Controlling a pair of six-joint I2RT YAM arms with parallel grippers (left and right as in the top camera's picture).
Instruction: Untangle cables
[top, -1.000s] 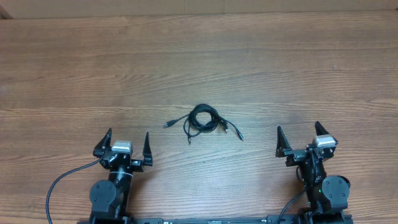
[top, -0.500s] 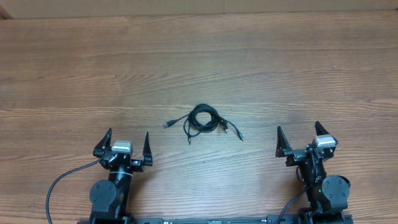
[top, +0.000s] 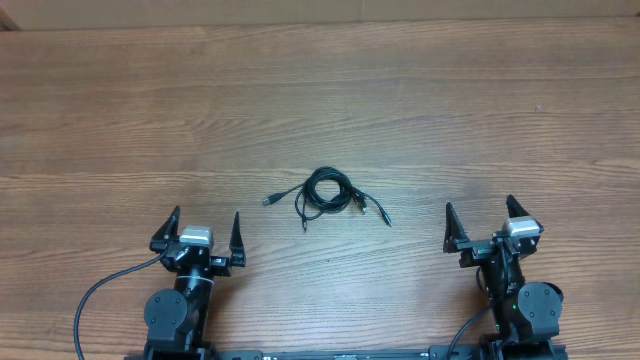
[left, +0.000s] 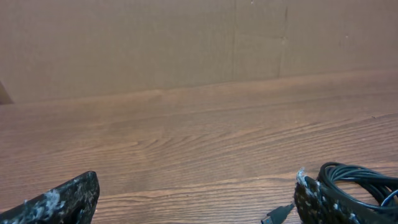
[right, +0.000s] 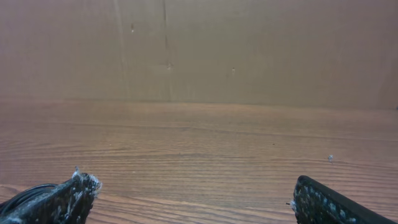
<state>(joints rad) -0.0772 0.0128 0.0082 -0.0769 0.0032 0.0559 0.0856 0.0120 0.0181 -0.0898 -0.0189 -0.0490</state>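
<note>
The cables (top: 326, 194) lie in a small black tangle of coils at the middle of the wooden table, with plug ends sticking out to the left (top: 268, 201) and lower right (top: 384, 217). My left gripper (top: 204, 233) stands open near the front edge, below and left of the tangle. My right gripper (top: 480, 223) stands open at the front right, well apart from it. In the left wrist view the coil (left: 360, 181) and a plug (left: 277, 216) show past my right fingertip (left: 314, 200). The right wrist view shows only a sliver of coil (right: 25, 194) at its left edge.
A brown cardboard wall (left: 186, 43) stands along the far side of the table (top: 450, 110). Thicker black wires (top: 95, 295) run from the arm bases at the front edge.
</note>
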